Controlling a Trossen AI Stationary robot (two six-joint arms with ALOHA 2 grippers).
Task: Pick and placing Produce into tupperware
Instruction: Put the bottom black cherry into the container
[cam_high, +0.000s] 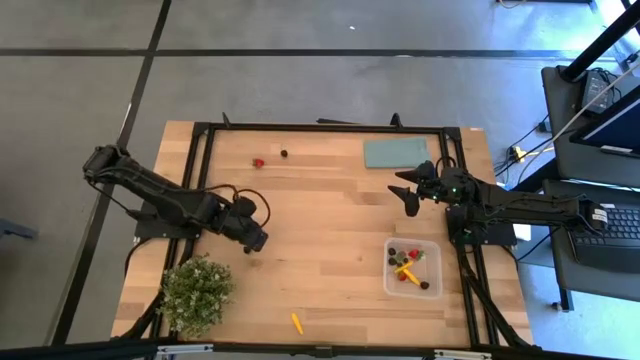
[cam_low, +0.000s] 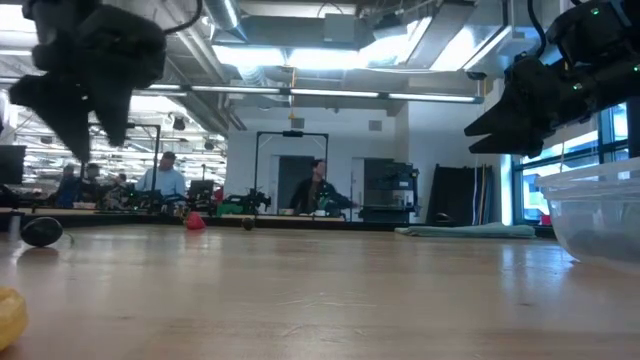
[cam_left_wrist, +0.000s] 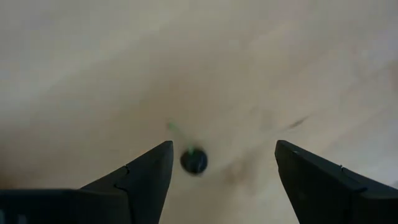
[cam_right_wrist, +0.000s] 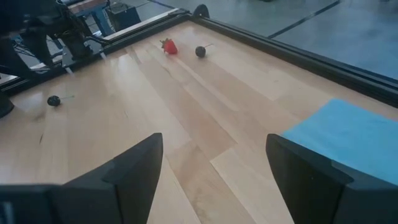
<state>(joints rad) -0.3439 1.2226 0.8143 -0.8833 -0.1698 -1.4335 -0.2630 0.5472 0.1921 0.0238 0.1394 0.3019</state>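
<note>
L pincer (cam_left_wrist: 221, 180) open over dark berry (cam_left_wrist: 194, 162) (not touching)

Overhead looks straight down, low level across; both share the table (cam_high: 330, 220).

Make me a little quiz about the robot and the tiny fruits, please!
1. True or false: the left gripper is open above a dark round piece.
2. Where does the orange stick lie? A in the tupperware; B on the bare table; C in the plant.
3. Fill in: the right gripper holds ____.

Key: 1 true; 2 B; 3 nothing.
</note>
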